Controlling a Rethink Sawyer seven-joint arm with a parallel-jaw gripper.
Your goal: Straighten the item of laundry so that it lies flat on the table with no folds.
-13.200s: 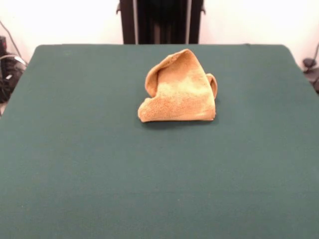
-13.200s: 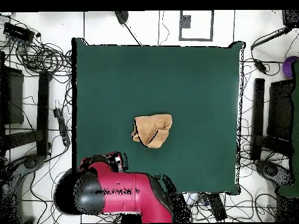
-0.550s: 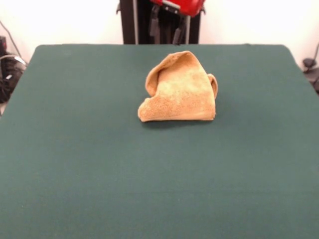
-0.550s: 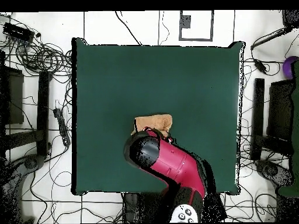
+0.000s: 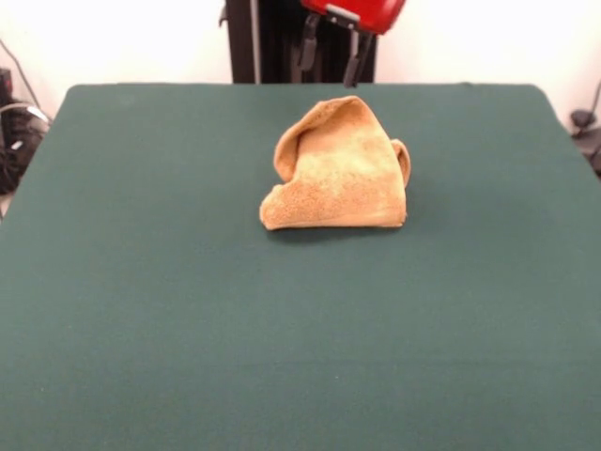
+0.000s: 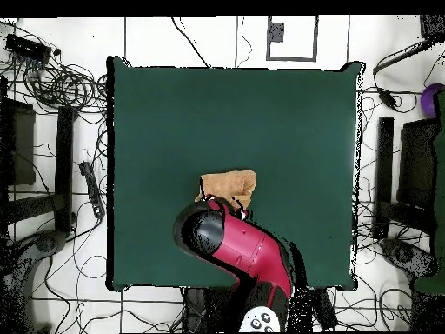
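Note:
The golden-orange towel (image 5: 338,174) lies crumpled in a peaked, folded heap on the dark green table (image 5: 188,310), a little beyond its middle. My gripper (image 5: 331,54) hangs at the top edge, above and behind the towel's peak, apart from it. Its two dark fingers (image 5: 308,42) stand apart, open and empty. In the overhead view the red arm (image 6: 239,248) reaches over the table (image 6: 261,113) and covers the towel's near part; the towel's far strip (image 6: 230,183) shows. The gripper itself is hidden under the arm there.
The black pedestal (image 5: 272,42) stands behind the table's far edge. In the overhead view, cables (image 6: 52,83) and dark gear (image 6: 417,174) lie on the floor round the table.
The arm has swung from beside the table's corner to above the towel. The gripper has come into the front view at the top. The towel has not moved.

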